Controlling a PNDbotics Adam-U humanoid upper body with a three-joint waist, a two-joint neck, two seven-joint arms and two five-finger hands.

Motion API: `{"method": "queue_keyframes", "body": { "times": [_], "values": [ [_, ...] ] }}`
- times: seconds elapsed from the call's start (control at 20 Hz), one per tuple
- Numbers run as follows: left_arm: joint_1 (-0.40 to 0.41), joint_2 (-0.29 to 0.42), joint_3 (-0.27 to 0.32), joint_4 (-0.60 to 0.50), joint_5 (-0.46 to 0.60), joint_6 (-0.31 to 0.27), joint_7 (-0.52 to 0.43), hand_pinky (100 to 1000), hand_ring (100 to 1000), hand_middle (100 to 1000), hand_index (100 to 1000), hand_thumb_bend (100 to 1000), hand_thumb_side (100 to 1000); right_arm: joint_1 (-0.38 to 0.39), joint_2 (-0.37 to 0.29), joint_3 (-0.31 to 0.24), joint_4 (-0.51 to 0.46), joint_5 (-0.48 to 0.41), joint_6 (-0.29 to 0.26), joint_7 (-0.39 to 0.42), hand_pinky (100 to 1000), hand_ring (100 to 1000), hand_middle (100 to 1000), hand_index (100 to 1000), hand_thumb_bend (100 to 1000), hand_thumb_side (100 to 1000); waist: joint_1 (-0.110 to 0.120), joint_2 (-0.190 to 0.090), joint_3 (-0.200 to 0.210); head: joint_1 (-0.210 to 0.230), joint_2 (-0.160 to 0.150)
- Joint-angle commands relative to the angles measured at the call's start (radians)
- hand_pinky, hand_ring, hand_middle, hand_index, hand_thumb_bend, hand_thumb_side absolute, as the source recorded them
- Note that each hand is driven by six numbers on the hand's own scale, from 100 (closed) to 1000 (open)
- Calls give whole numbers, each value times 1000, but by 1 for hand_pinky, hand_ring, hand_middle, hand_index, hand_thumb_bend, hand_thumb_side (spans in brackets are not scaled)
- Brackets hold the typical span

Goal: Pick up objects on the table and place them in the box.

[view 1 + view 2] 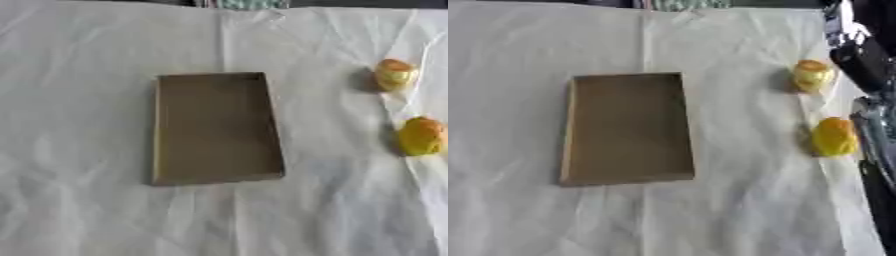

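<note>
Fingers [861, 60] unclear; two objects [395, 74] [421, 136], one box [217, 127].

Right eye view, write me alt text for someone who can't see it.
An open, empty, shallow brown cardboard box lies on a wrinkled white table cover, with two small yellow rounded objects to its right: the farther one orange-topped, the nearer one yellow with an orange top. The robot's black and silver right arm runs down the right edge; its hand cannot be made out.

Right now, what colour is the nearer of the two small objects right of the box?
Yellow with an orange top; the nearer object shows best in the left eye view.
</note>
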Motion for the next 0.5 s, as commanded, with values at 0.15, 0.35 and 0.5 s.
{"method": "queue_keyframes", "body": {
  "times": [0.15, 0.35, 0.5],
  "values": [
    [-5, 32, 0, -18, 0, -5, -4, 872, 787, 779, 819, 395, 483, 6, -87, -8, -16, 15, -17, -6, 903, 844, 689, 863, 100, 529, 1, -25, -4, -6, 3],
    [3, 40, 0, -18, -5, -4, -5, 873, 787, 780, 819, 392, 486, 52, -233, 4, -16, 59, -39, -13, 890, 858, 717, 857, 100, 509, -5, -25, -9, -4, 5],
    [8, 46, 1, -18, -11, -3, -3, 873, 787, 780, 819, 392, 486, 110, -383, 12, -16, 142, -37, -8, 878, 868, 748, 853, 100, 312, -9, -24, -15, 3, 5]
  ]
}}
